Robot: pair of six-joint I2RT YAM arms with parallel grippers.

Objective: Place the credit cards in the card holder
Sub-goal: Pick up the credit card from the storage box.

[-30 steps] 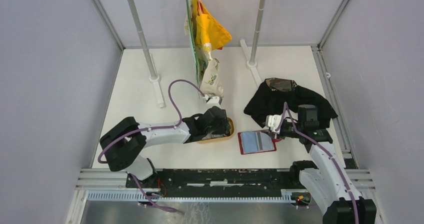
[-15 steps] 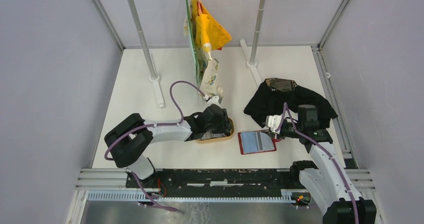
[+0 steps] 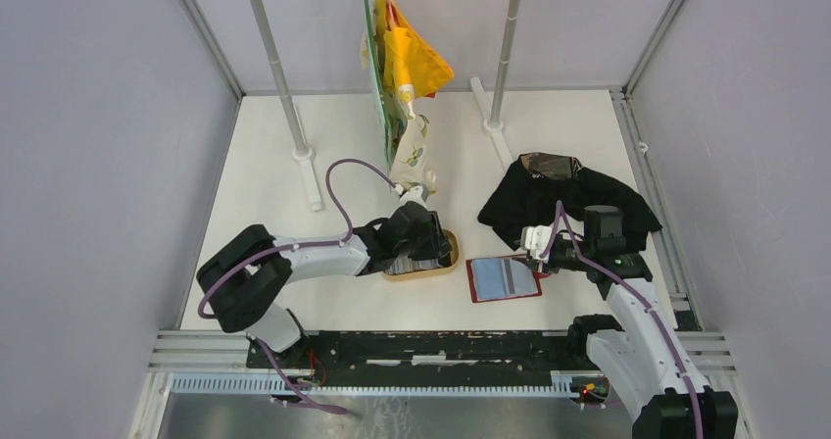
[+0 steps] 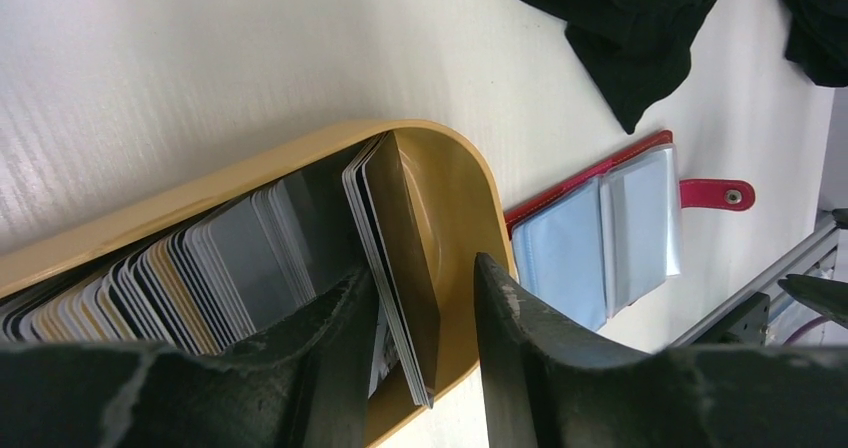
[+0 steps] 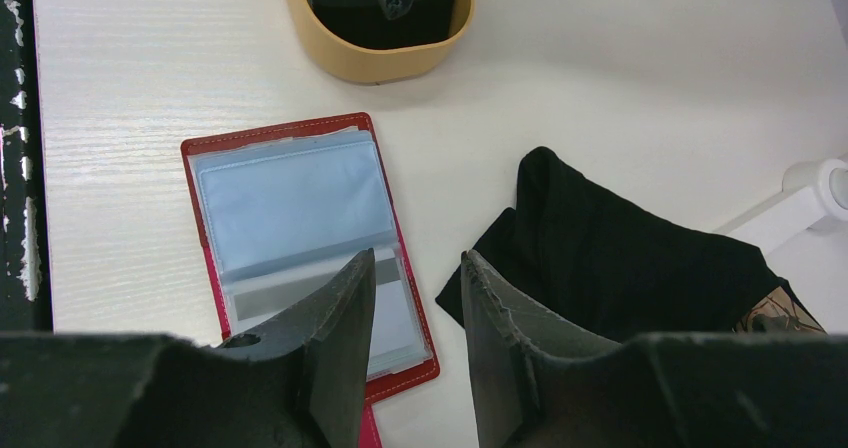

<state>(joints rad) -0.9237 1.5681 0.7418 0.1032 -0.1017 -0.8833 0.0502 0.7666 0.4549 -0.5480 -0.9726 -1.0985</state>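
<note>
Tan tray [image 4: 250, 173] at the left wrist view's lower left holds the credit cards [image 4: 240, 258] upright. The left end effector [image 4: 428, 278] is spread astride the end few, so has yet to narrow onto one card, clear of the tray wall (possibly inside the gap). The card holder [image 5: 300, 208] lies open right of the tray, with the right end effector [image 5: 415, 268] spread over its edge and black cloth [image 5: 620, 268] just beside.

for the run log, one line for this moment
left gripper: open, straddling end credit cards in tray | right gripper: open, above card holder edge | card holder: lying open | stage: card not yet gripped
</note>
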